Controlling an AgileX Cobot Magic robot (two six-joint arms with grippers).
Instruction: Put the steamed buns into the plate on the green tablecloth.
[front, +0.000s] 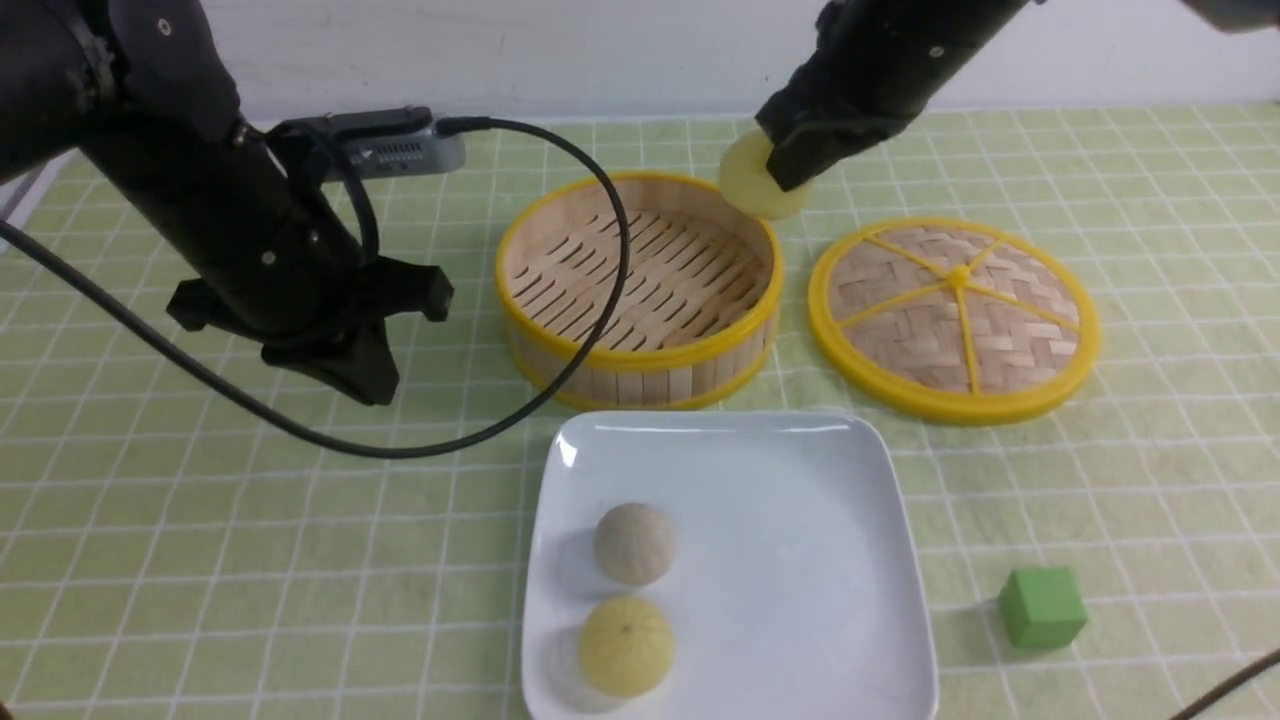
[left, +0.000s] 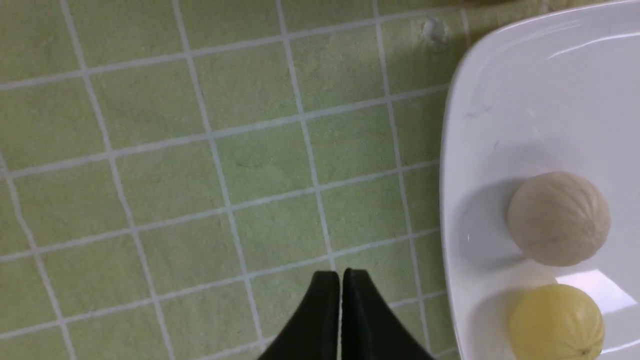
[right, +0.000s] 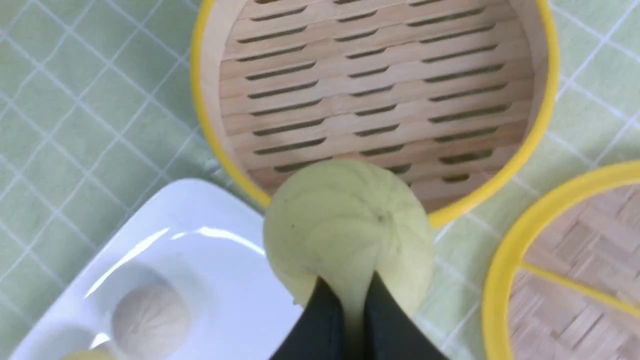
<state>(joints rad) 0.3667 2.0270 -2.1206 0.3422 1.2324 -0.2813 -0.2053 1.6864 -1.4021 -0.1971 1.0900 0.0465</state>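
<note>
Green tablecloth (front: 460, 560) with a white line grid covers the work surface. The white plate (front: 780, 560) lies on it, in front of the bamboo steamer (front: 640, 290). A greyish bun (front: 635, 543) and a pale yellow bun (front: 627, 646) rest inside the plate, toward its left side. The right gripper (right: 350, 292) is clamped on a second yellow bun (front: 762, 178), held above the steamer's rim. The left gripper (left: 341, 280) is closed and unloaded, positioned above the cloth left of the plate.
</note>
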